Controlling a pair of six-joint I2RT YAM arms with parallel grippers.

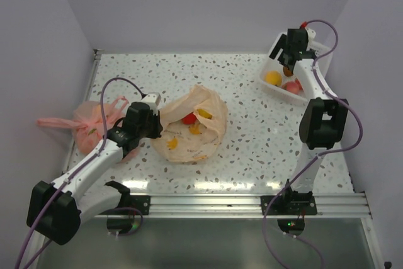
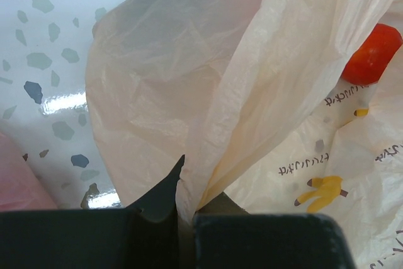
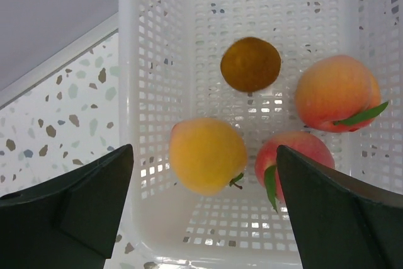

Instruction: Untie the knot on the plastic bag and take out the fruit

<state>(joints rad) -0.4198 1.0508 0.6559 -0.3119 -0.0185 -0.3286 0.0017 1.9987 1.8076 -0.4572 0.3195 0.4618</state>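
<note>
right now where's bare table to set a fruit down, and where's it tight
Bare table lies between the plastic bag and the basket, plus the far strip behind it. Crowded on the left: pink bag, left gripper shut on the plastic bag.

Bag [image 1: 189, 143] 3 o'clock: bare table [image 1: 258, 143] through to basket [image 1: 277, 91].
Bag 12 o'clock: open to back wall [image 1: 201, 11].
Bag 9 o'clock: left gripper [image 1: 156, 119], pink bag [image 1: 94, 123] block.
Basket floor: four fruits [image 3: 208, 154] crowd it.
</note>
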